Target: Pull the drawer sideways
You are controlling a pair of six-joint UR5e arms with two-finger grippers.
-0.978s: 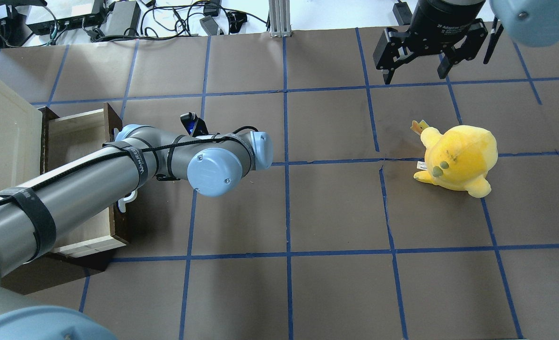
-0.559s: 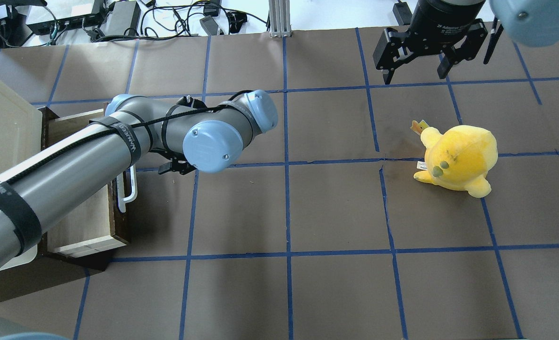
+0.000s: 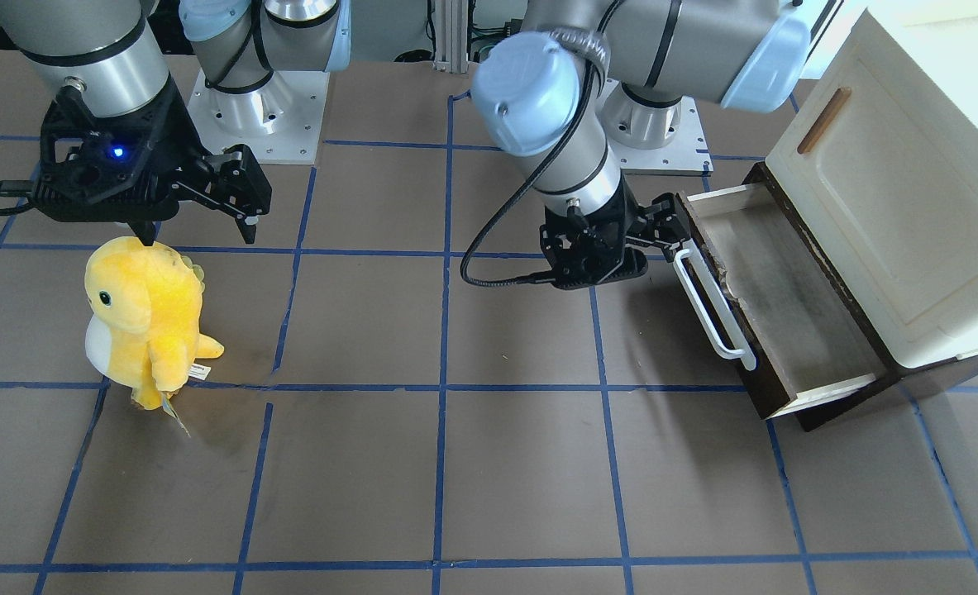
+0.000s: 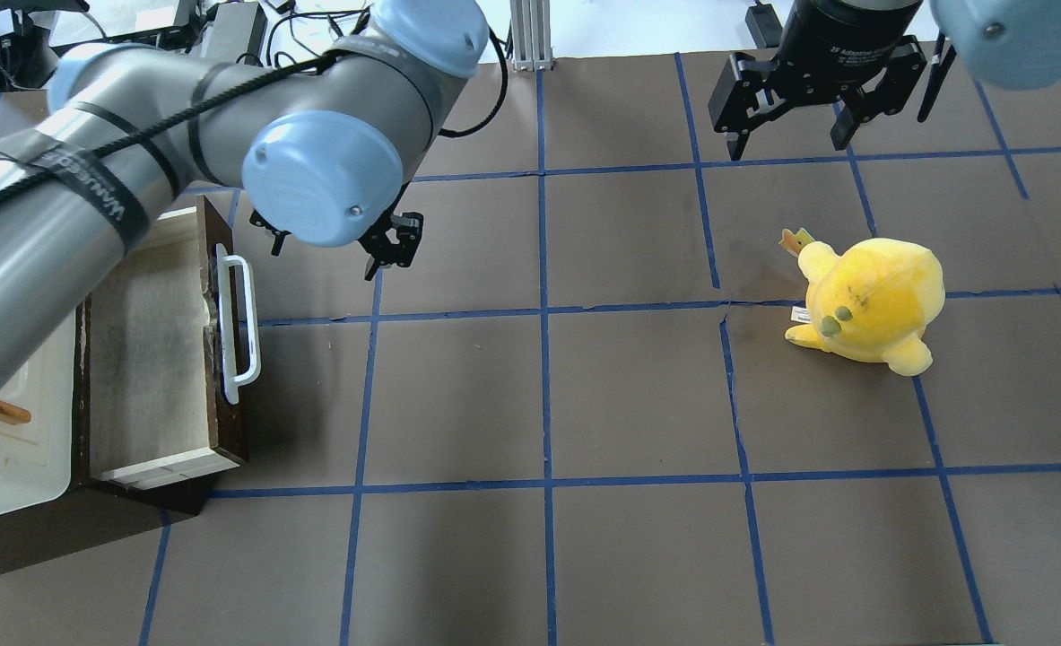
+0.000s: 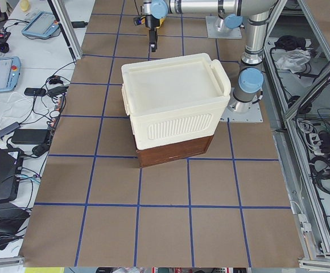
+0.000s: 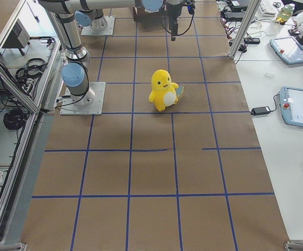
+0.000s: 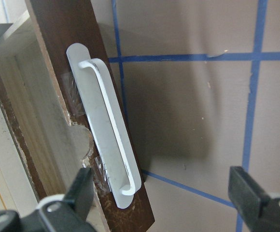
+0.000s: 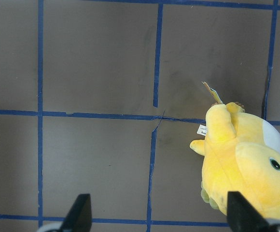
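The drawer [image 4: 149, 359] stands pulled out from under the cream-white cabinet [image 3: 894, 207], at the table's left. It has a dark brown front [image 4: 228, 422], a white bar handle [image 4: 241, 327] and a greyish bottom. The handle also shows in the front view [image 3: 712, 306] and in the left wrist view [image 7: 108, 140]. My left gripper [image 3: 613, 248] is open and empty. It hovers well above the handle, off its far end, clear of it, and it also shows in its wrist view [image 7: 164, 193]. My right gripper [image 4: 790, 139] is open and empty at the far right.
A yellow plush toy [image 4: 866, 301] stands on the right half of the table, just in front of the right gripper [image 3: 199, 235]. The cabinet door has a small brown handle [image 3: 823, 120]. Blue tape lines grid the brown table top [image 4: 539, 404].
My left arm has swung away from over the drawer toward the table's far side, which uncovers the handle. The drawer has not moved. The right arm and the plush are still.
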